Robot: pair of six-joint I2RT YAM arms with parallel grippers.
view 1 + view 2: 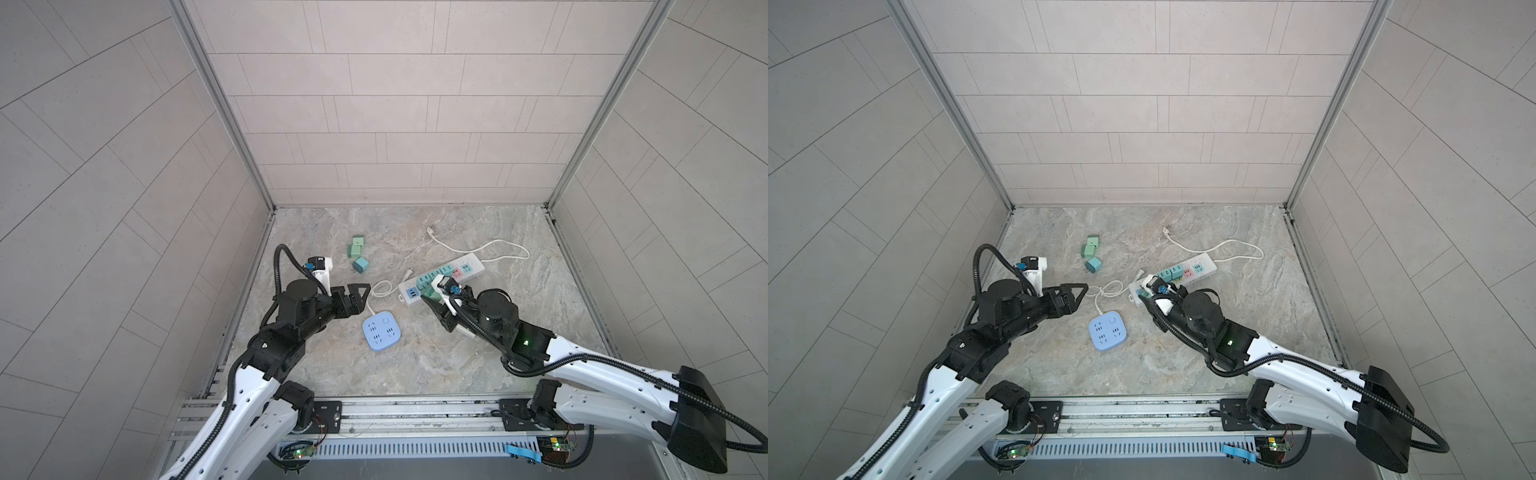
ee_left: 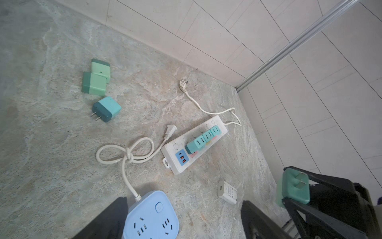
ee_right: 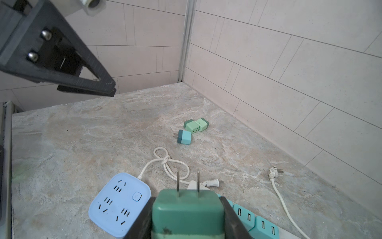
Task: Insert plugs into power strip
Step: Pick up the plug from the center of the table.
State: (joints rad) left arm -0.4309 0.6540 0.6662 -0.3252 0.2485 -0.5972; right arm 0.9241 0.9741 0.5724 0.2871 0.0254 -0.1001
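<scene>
Right gripper (image 3: 188, 203) clamps dark-green blocky plastic plug (image 3: 187, 214), metal prongs pointing straight out past the fingertips, not down at any socket. Long white power strip (image 2: 171, 155) lies just beside it, nearer this gripper. Prongs likely need tipping down onto its face. Left gripper (image 1: 361, 293) wide, empty, well apart.

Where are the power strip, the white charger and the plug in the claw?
Power strip (image 2: 182, 158), left wrist view, USB panel.
White charger (image 2: 228, 192), left wrist view, flat face.
Held plug (image 3: 187, 217), right wrist view, teal body.

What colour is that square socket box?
The socket box is light blue, clearest in the right wrist view.
</scene>
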